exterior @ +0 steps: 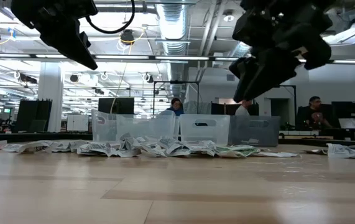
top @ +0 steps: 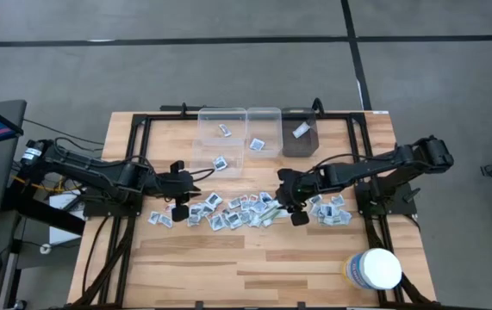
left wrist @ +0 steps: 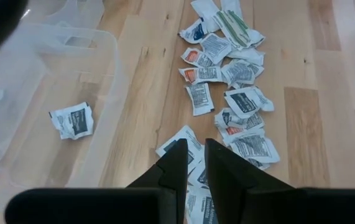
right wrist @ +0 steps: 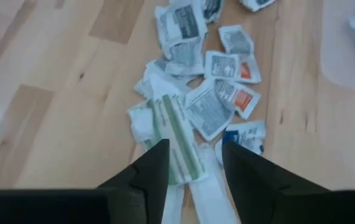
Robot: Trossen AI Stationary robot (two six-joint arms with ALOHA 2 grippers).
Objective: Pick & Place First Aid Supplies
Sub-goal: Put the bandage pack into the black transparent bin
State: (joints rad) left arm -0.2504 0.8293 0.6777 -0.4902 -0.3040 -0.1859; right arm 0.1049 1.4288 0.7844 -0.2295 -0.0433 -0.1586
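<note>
Right end effector (right wrist: 193, 163) hangs over the desk (top: 254, 258), fingers parted, empty, straddling a long pale wrapper with a green stripe (right wrist: 178, 134) at the right part of the packet strip. Left end effector (left wrist: 191, 163) is nearly closed, a narrow gap between the fingers, gripping nothing, above the strip's left end. First aid packets (top: 237, 211) lie scattered mid-desk, a few in the clear bins (top: 237, 129); white tub (top: 375, 269) at the desk's front right corner.

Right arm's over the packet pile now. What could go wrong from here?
The right gripper hangs open over a long green-striped wrapper that overlaps other packets, so closing may pinch two at once. The pile is crowded, so a descent may scatter pieces. The left gripper hovers nearby over the same row.
</note>
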